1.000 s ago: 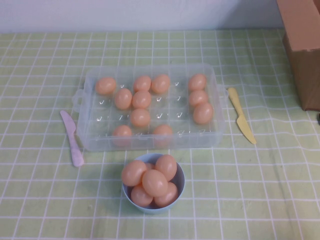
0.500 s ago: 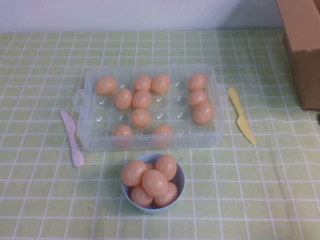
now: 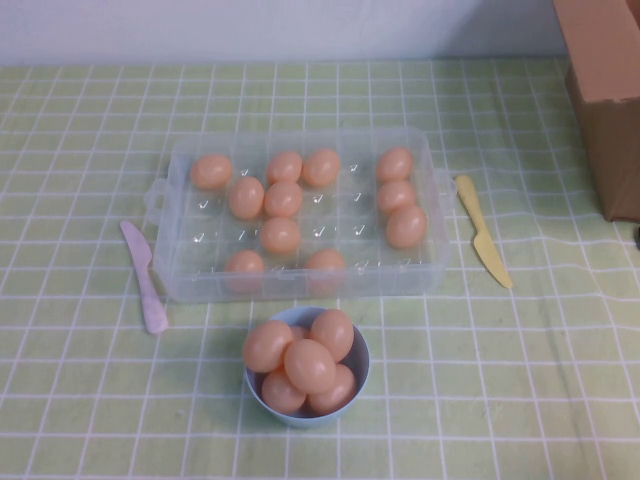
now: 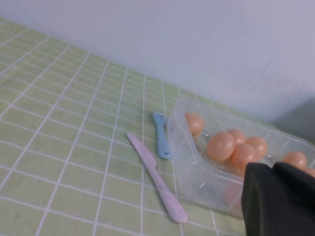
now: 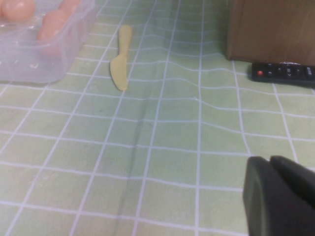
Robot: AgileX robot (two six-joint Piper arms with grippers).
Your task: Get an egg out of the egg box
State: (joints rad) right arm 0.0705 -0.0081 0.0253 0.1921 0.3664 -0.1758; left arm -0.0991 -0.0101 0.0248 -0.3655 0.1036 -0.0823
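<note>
The clear egg box [image 3: 300, 215] is holding 11 matte peach eggs [image 3: 283, 198] while the left gripper [image 4: 280, 196] and right gripper [image 5: 278, 194] are hanging low over the desk [image 3: 500, 380], both fully shut.

A staged home-kitchen test setup is showing: a green checked cloth [image 3: 90, 400] is covering the counter, a plain white wall [image 3: 280, 28] is standing behind, and a cardboard box [image 3: 608, 100] and remote control [image 5: 283, 73] are lying nearby.

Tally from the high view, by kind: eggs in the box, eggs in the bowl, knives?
Peach-orange eggs in the clear plastic egg box: 11
Peach-orange eggs showing in the small light-blue bowl: 6
Plastic knives, pink knife and yellow knife: 2
Total: 19
Left gripper is near the egg box; right gripper is over bare cloth.
</note>
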